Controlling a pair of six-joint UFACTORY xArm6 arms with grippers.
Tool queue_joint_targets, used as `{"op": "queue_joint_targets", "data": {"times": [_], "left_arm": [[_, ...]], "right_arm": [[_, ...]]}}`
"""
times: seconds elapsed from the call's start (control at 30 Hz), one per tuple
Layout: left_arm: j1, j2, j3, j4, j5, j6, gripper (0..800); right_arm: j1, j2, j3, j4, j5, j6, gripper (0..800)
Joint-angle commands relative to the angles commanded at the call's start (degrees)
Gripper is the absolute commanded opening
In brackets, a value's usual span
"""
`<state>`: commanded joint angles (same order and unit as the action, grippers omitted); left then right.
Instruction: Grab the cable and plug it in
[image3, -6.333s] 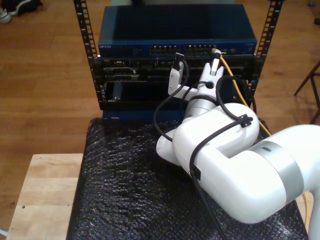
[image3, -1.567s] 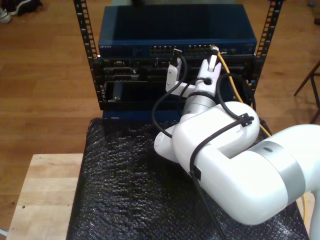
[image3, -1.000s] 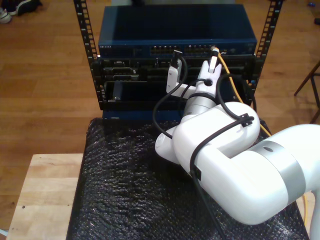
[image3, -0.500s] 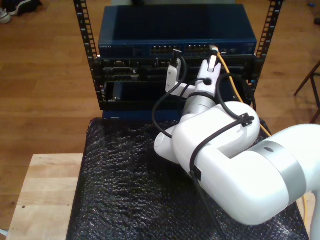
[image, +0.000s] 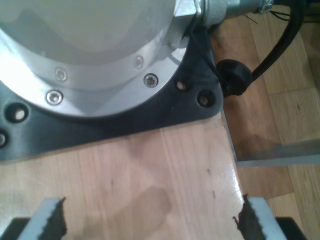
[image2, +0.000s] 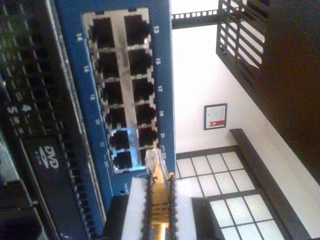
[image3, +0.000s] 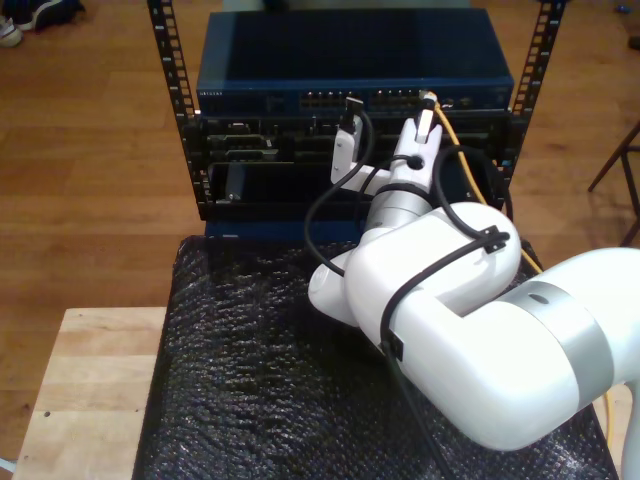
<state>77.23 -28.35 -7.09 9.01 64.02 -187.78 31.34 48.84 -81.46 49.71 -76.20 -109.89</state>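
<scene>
The orange-yellow cable (image3: 466, 163) runs up from the exterior view's right to my second gripper (image3: 427, 112), which is shut on it just behind the clear plug (image2: 152, 160). The plug tip sits right at the end of the blue switch's (image3: 350, 60) port block (image2: 125, 90), beside the last ports; I cannot tell whether it is inside one. In the second wrist view, my second gripper (image2: 159, 200) has its fingers pressed on the cable (image2: 160, 192). My first gripper (image: 152, 225) stands open above a wooden tabletop (image: 165, 170), its pads (image: 50, 220) wide apart, facing an arm's base plate (image: 100, 115).
The switch sits in a black rack (image3: 170, 70) above darker units, one with a DVD drive (image2: 47, 160). A thick black arm cable (image3: 325, 205) loops beside the second gripper. Black bubble-textured matting (image3: 250, 380) covers the table, with bare wood (image3: 90, 390) at the exterior view's left.
Over six seconds my second gripper has shifted slightly up and toward the exterior view's left, carrying the cable closer to the port row. In the last half second nothing visibly moves.
</scene>
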Motion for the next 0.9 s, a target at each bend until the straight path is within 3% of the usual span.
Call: {"op": "queue_joint_targets", "data": {"times": [0.9], "left_arm": [[0.0,0.0,0.0,0.0,0.0,0.0,800]], "right_arm": [[-0.1,-0.9,1.8,0.3,-0.1,0.0,0]]}}
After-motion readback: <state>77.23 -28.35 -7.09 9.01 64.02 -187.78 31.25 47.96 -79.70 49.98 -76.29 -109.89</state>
